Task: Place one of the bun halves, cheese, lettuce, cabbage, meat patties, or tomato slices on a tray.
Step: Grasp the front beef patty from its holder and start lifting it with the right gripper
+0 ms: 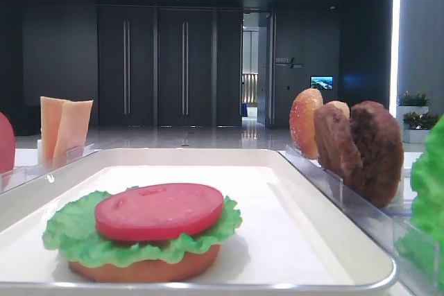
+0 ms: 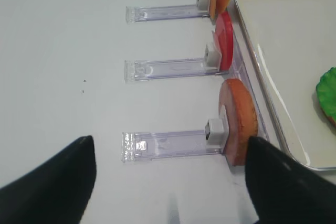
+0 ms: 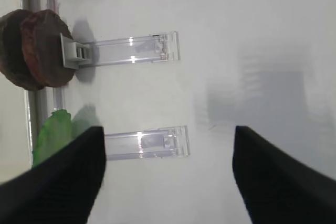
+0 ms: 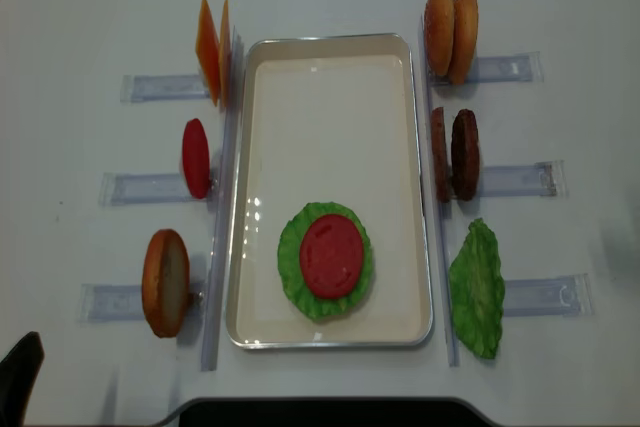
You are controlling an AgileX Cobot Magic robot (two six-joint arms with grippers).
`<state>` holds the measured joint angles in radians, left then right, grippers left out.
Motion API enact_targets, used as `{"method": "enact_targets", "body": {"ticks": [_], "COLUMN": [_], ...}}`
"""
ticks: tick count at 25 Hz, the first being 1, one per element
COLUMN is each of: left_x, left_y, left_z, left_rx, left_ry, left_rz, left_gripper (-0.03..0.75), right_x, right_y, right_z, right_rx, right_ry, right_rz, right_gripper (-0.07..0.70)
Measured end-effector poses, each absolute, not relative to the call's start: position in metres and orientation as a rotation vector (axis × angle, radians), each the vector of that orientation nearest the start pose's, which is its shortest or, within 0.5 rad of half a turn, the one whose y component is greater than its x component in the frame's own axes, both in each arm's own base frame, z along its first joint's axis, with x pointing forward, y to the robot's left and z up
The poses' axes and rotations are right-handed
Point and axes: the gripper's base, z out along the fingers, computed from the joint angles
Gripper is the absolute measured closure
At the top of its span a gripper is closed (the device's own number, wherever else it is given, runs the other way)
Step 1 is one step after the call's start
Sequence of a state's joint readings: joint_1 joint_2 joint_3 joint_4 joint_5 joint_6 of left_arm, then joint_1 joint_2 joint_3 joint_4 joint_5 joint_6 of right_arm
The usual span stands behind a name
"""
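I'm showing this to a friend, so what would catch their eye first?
A half-built burger sits at the near end of the white tray: a tomato slice on green lettuce. Around it, meat patties and bun halves stand upright in clear racks.

Bright, even light (soft shadows)

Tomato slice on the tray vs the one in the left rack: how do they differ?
The tomato slice on the tray lies flat; the racked tomato slice stands on edge. The tray one rests on lettuce inside the tray; the racked one sits outside the tray's left rim in a clear rack. From above, the first shows its round face, the second only a narrow profile. Both are glossy red discs.
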<state>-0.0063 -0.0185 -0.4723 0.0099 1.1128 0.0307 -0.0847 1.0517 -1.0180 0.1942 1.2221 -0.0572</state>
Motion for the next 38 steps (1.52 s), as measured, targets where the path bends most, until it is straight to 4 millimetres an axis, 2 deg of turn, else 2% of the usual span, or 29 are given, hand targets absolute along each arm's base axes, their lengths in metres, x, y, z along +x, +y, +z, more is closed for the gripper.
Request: {"method": "enact_targets", "body": {"ticks": [6,10,15,21,32,38], "left_x": [-0.007,-0.007,-0.007,-0.007,-0.007,-0.007], "left_y": [0.001,0.001,0.001,0.001,0.001,0.001], "left_z": [0.265,0.265,0.265,0.265,0.265,0.265], "left_rx": [0.038,0.038,0.038,0.038,0.038,0.038], "left_ry": [2.105,2.105,2.105,2.105,2.105,2.105], "left_rz": [0.027,0.027,0.027,0.027,0.027,0.027], "left_gripper": [0.024,0.024,0.024,0.024,0.024,0.024], "right_x": [0.191,0.196,0.202,0.214,0.251,0.270], "right_y": [0.012,0.037,0.074,0.118,0.168,0.181], "right_z": [0.333,0.332,0.336,0.331,0.311,0.301], "right_rx": [0.148,0.088,0.017,-0.056,-0.104,-0.106], "right_ry": [2.767,2.806,2.831,2.865,2.919,2.940], "right_rz": [0.309,0.336,0.277,0.226,0.209,0.194], "right_gripper": [0.145,0.145,0.145,0.145,0.145,0.145]}}
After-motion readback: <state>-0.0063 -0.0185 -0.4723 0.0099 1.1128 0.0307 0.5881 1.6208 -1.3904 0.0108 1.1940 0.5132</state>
